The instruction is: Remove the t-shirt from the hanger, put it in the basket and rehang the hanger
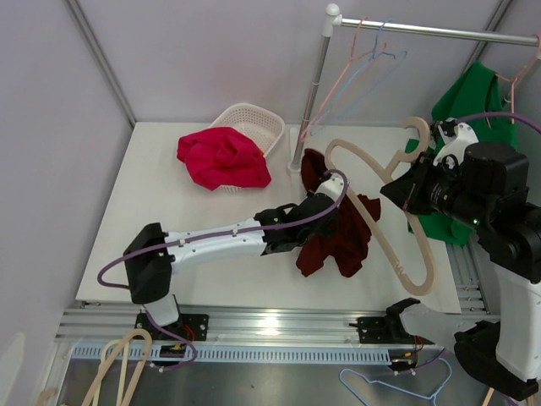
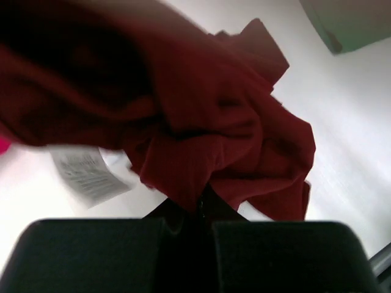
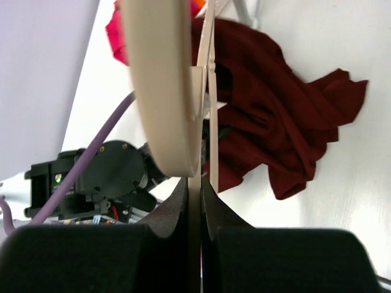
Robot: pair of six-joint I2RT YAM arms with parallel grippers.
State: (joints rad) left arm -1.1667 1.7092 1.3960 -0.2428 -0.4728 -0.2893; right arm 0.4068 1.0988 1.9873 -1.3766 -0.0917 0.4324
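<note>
Left wrist view first: the left gripper (image 2: 201, 198) has both fingers pinched shut on a fold of the dark red t-shirt (image 2: 214, 122), and the fabric fills most of the frame. A white care label (image 2: 91, 174) sticks out of the shirt. It has print on it, but it's too blurry to read.

From the top camera, the left arm (image 1: 220, 241) is stretched low and almost flat across the white table (image 1: 169, 211), reaching right into the shirt. The shirt sits bunched up near the middle of the table.

The right arm (image 1: 499, 203) is raised and bent back toward the centre. The right gripper (image 3: 194, 183) is clamped on the beige wooden hanger (image 3: 162, 79), which it holds tilted above and just right of the shirt. I can't tell whether any part of the shirt is caught on it.

Counting garments, I get three: the dark red one, a bright pink one (image 1: 221, 158) spilling out of one white basket (image 1: 262, 123), and a green one (image 1: 473, 97) hanging at the right end of the clothes rail (image 1: 423, 30). Two thin wire hangers (image 1: 359, 72), one pink and one blue, hang bare on that rail.
</note>
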